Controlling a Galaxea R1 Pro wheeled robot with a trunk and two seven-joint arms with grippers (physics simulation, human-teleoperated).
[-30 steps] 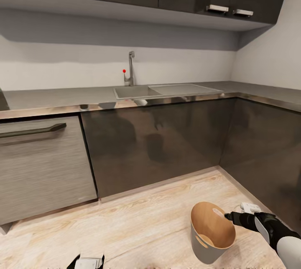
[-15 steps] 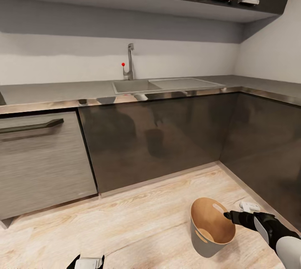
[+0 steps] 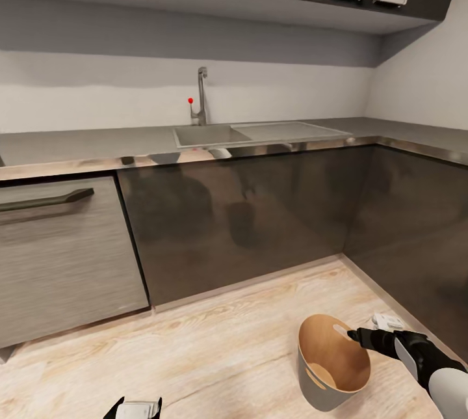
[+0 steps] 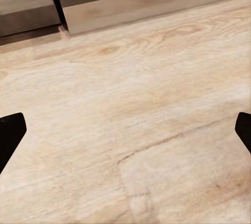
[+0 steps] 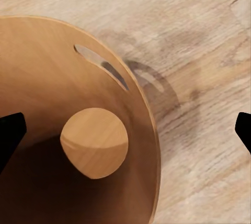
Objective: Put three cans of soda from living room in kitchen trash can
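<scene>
The tash can (image 3: 331, 367) stands upright on the wooden kitchen floor, grey outside and tan inside. My right gripper (image 3: 354, 336) hovers over its rim on the right side, open and holding nothing. In the right wrist view I look down into the tash can (image 5: 63, 78), past the oval handle slot (image 5: 102, 65) to its round bare bottom (image 5: 94, 143), with one black fingertip (image 5: 10, 135) at each picture edge. My left gripper (image 3: 133, 409) hangs low over bare floor, open, with its fingertips (image 4: 10, 132) wide apart. The cans of soda are out of view.
Dark grey base cabinets (image 3: 240, 224) run along the wall and turn the corner at the right (image 3: 416, 237). A sink (image 3: 211, 138) and faucet (image 3: 203, 97) sit in the counter. A grey door with a handle (image 3: 45, 201) is at left. A small white piece is part of the right gripper.
The whole head view has shifted a little, so the camera moved. My right gripper stays over the tash can's rim, and nothing was taken hold of or let go.
</scene>
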